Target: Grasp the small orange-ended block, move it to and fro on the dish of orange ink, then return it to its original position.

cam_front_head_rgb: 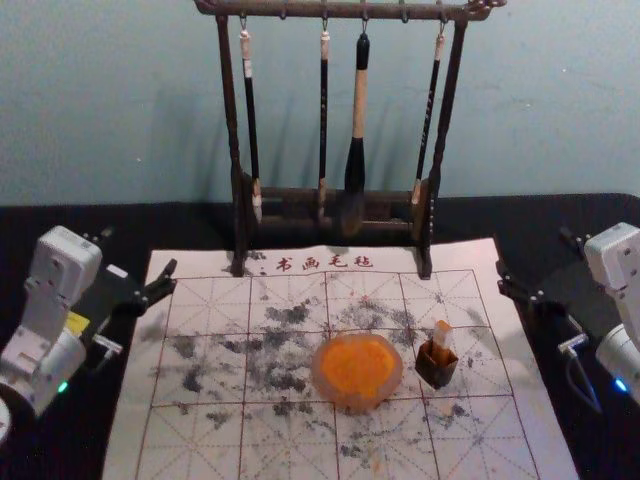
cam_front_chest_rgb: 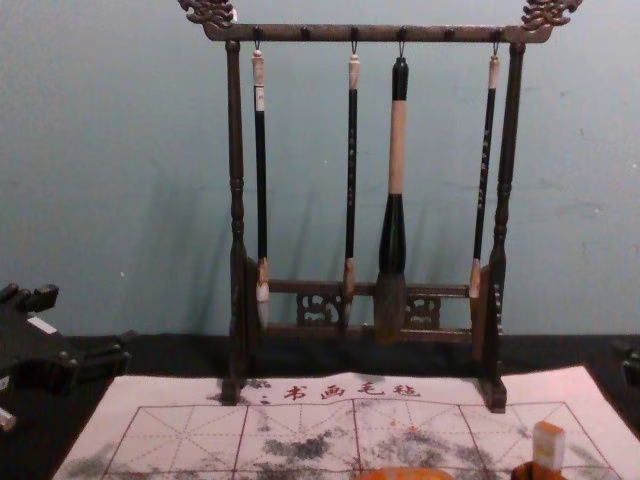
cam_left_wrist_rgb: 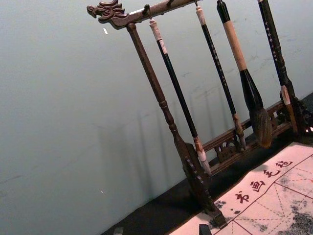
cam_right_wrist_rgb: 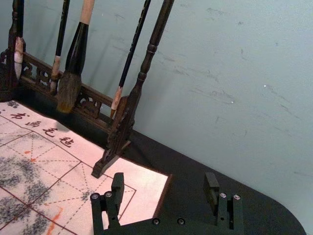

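Between left gripper (cam_front_head_rgb: pixel 140 250) and right gripper (cam_front_head_rgb: pixel 532 250), outside their jaws, stands the block (cam_front_head_rgb: pixel 441 336).

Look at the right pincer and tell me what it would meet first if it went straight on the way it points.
Probably the wall, beyond the black tabletop. The right pincer seems aimed past the brush rack, but depth is unclear, so that clearance is uncertain.

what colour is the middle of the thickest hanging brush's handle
The thickest hanging brush's handle is light tan in the middle; the chest view shows it best.
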Controlling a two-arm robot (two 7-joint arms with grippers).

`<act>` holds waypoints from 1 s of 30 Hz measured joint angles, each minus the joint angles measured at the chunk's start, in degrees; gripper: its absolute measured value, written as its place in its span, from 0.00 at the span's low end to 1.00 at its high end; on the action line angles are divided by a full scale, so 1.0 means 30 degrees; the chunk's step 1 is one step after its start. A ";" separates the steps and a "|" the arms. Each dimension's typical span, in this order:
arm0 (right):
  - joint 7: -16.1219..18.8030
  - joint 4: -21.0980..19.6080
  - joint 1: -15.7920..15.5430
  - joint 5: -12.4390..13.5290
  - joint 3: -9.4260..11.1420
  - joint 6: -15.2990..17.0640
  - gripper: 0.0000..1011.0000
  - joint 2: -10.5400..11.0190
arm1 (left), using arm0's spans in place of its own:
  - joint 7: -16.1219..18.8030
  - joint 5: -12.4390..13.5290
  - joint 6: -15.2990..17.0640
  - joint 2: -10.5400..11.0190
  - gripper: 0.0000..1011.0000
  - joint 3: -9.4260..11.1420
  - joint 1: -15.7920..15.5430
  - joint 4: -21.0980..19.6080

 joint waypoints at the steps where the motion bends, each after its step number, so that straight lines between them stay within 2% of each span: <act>1: -0.0013 0.0012 0.0029 0.0021 -0.0030 0.0000 0.99 0.0028 | 0.0000 0.0000 0.0000 -0.0001 0.99 0.0000 -0.0001 -0.0001; 30: -0.0043 0.0048 0.0120 0.0098 -0.0107 0.0012 0.99 0.0106 | 0.0000 -0.0001 0.0000 0.0000 0.99 0.0000 0.0000 0.0001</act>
